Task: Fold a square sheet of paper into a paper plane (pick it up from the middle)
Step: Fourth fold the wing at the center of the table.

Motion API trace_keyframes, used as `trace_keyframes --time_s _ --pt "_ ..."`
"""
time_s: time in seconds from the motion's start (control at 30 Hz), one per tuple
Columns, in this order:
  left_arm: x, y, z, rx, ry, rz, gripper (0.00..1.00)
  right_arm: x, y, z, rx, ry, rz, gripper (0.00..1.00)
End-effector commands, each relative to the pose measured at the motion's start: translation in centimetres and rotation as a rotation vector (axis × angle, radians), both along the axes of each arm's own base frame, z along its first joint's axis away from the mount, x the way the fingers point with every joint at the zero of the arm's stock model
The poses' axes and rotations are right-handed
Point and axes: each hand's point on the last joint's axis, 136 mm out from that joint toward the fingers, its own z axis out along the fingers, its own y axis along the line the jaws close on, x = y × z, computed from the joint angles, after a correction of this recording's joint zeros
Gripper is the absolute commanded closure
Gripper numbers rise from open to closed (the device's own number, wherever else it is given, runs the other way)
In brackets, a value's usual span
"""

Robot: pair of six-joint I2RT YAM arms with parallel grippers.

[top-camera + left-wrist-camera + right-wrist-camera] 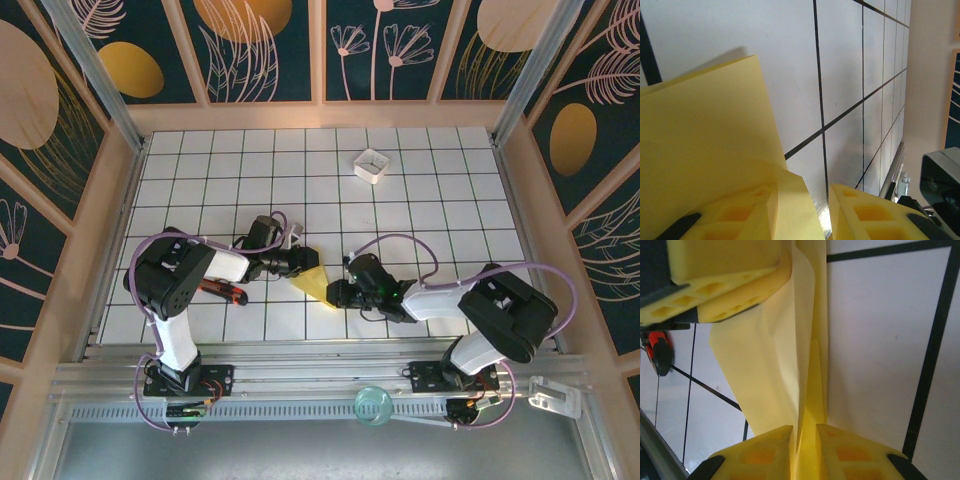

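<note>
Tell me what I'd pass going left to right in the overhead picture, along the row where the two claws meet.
red-and-black tool → left claw → yellow paper → right claw → right arm's big black joint

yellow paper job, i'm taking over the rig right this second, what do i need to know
Left gripper: jaws partly open, a flap of the thin yellow paper sheet between them, lying against one finger.
Right gripper: jaws close together around the sheet's folded ridge; whether they pinch it I cannot tell.
Where: the sheet is between both grippers, over the near middle of the white gridded table.
Done: sheet partly folded into a wedge with a central ridge.
Left to do: it is not yet a slim dart; more folds needed.
The small white square box sits apart, far side.
</note>
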Motion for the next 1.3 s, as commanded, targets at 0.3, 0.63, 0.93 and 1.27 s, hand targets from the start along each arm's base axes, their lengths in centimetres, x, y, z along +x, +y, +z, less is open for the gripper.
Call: trace_keyframes --time_s 0.3,0.63,0.93,1.27 --pt "-1.4 1.9 -3.6 0.104 0.073 0.022 0.66 -0.3 0.0 0.1 0.018 0.013 0.003 0.91" --pt "-1.3 2.0 -3.5 0.103 0.067 0.021 0.66 -0.9 -0.7 -1.8 -0.032 0.063 -0.020 0.97" --pt "-1.5 2.1 -3.8 0.108 0.070 0.021 0.66 -0.7 -0.5 -0.9 -0.023 0.037 -0.010 0.95" --pt "-1.5 2.1 -3.7 0.107 0.071 0.018 0.66 -1.2 0.1 0.7 0.015 0.000 0.030 0.86"
